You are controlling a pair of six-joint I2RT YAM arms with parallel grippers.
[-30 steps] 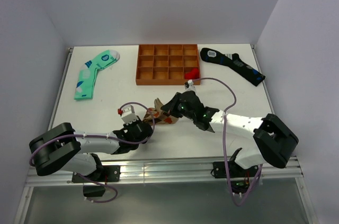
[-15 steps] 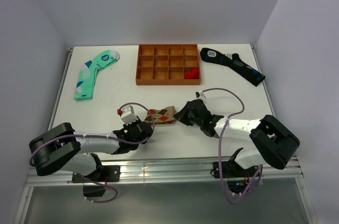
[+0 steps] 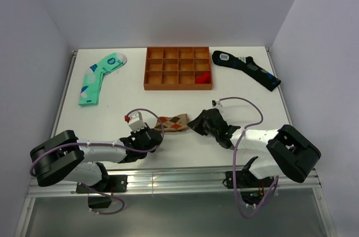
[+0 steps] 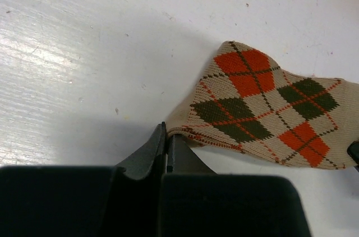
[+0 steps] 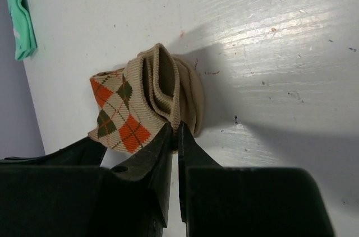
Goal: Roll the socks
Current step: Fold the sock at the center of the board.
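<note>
Argyle sock [image 3: 175,122] now lies low on table [image 3: 112,108], near centre; right end no longer raised. Left gripper [image 4: 167,139]: jaws together, pinching sock's left edge, position unchanged. Right gripper [image 5: 176,136]: clamped on folded end, shifted right and nearer.

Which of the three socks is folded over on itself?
The tan argyle sock nearest the front edge, doubled into layers at one end; the mint-green sock and black sock lie flat farther back.
</note>
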